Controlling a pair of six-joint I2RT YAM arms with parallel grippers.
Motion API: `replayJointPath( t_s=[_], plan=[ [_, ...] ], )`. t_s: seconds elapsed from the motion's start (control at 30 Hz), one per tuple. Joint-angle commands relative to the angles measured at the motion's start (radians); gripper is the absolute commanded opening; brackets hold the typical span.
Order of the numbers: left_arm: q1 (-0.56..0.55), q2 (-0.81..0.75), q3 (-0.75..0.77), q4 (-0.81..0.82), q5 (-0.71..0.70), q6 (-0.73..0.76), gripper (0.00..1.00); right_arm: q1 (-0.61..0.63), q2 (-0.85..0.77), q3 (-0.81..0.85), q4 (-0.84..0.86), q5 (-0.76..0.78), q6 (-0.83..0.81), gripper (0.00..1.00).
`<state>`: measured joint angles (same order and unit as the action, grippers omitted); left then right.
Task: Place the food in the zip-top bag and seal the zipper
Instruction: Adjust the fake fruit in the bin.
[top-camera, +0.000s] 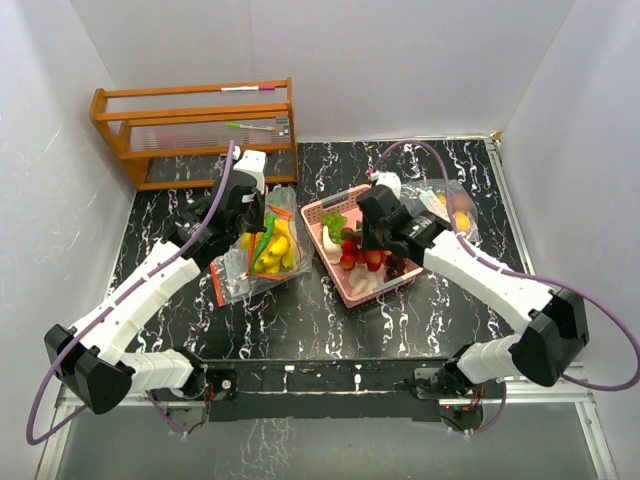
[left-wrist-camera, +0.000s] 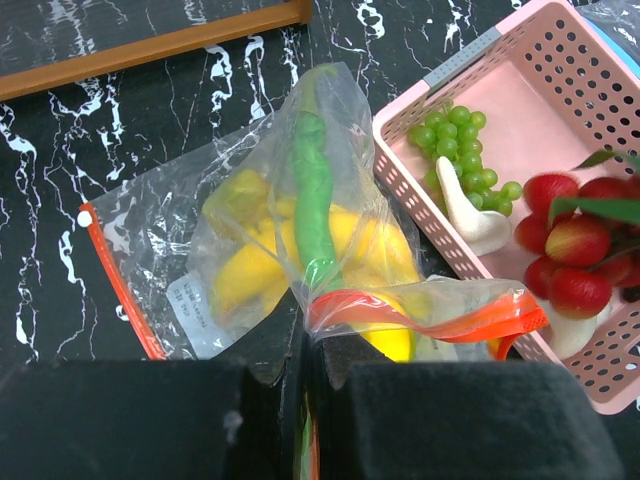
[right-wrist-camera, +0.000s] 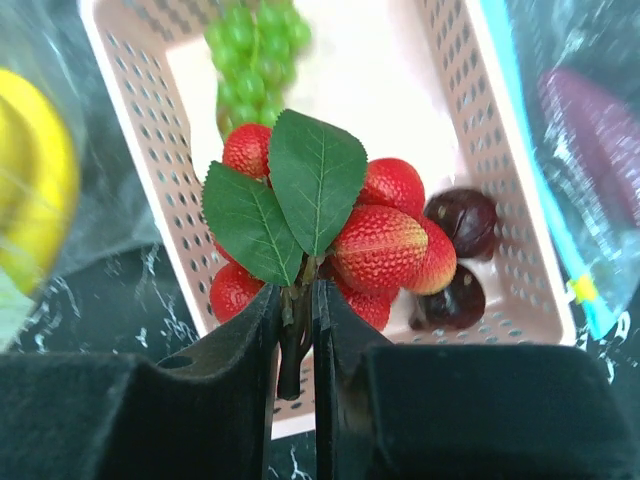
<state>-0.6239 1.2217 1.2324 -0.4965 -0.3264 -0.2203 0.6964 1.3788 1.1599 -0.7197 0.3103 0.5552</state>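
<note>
Black marble table (top-camera: 300, 320) carries a pink tray (right-wrist-camera: 130, 150). In it sits 1 berry cluster (right-wrist-camera: 385, 245), which looks light, glossy and stiff. Right gripper (right-wrist-camera: 297, 300) pinches its thin stem (right-wrist-camera: 297, 335) under 2 leaves (right-wrist-camera: 318, 175) – a sound hold, though the cluster may swing. Left gripper (left-wrist-camera: 303, 345) clamps the bag (left-wrist-camera: 180, 230) rim.

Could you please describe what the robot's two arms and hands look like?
The left arm and right arm have white links with black joints. A purple cable loops along each. The left hand and right hand are black, each with two flat fingers.
</note>
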Motion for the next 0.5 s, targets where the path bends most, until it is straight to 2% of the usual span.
replayJointPath(
  t_s=[0.0, 0.2, 0.47],
  plan=[
    [0.001, -0.009, 0.038, 0.032, 0.005, 0.001, 0.0, -0.02, -0.061, 0.126, 0.086, 0.102, -0.06, 0.08],
    [0.0, -0.007, 0.028, 0.039, 0.016, -0.002, 0.0, -0.073, -0.034, 0.098, 0.201, -0.017, -0.074, 0.08],
    [0.0, -0.014, 0.009, 0.05, 0.023, -0.002, 0.0, -0.118, 0.033, 0.026, 0.367, -0.038, -0.125, 0.08]
  ],
)
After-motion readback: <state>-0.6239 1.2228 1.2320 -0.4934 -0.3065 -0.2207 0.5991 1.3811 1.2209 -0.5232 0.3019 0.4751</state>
